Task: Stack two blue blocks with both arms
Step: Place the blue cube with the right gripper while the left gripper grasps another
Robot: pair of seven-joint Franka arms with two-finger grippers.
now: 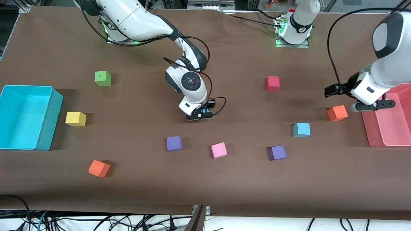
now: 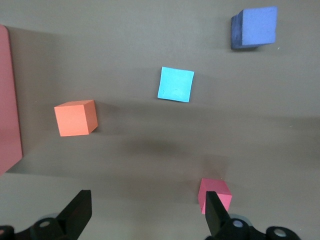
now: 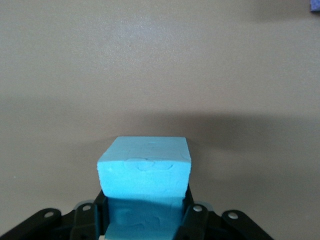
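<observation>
**One blue block gripped by right arm, the other on the table**

No brand, label or readable writing anywhere.

Right gripper (image 1: pixel 200 116) hangs low over mid-table, clenched on a blue block (image 3: pixel 145 170). In front view that block is nearly all hidden under the wrist; only right wrist view shows it plainly, w/ its lower part cut off by the frame edge.

Second blue block (image 1: pixel 301 130) sits on the table toward the left arm's end. Around it: orange cube (image 1: pixel 337 113) at approx 2 o'clock, purple cube (image 1: pixel 277 152) at approx 7 o'clock, both apart from it. Red cube (image 1: pixel 272 83) lies farther from the front camera, at approx 11 o'clock.

Left gripper (image 1: pixel 353 98) moves through the air by the pink tray (image 1: pixel 390 134), fingers (image 2: pixel 79 212) spread wide, nothing btwn them. Tray is cut off at the frame edge.
</observation>
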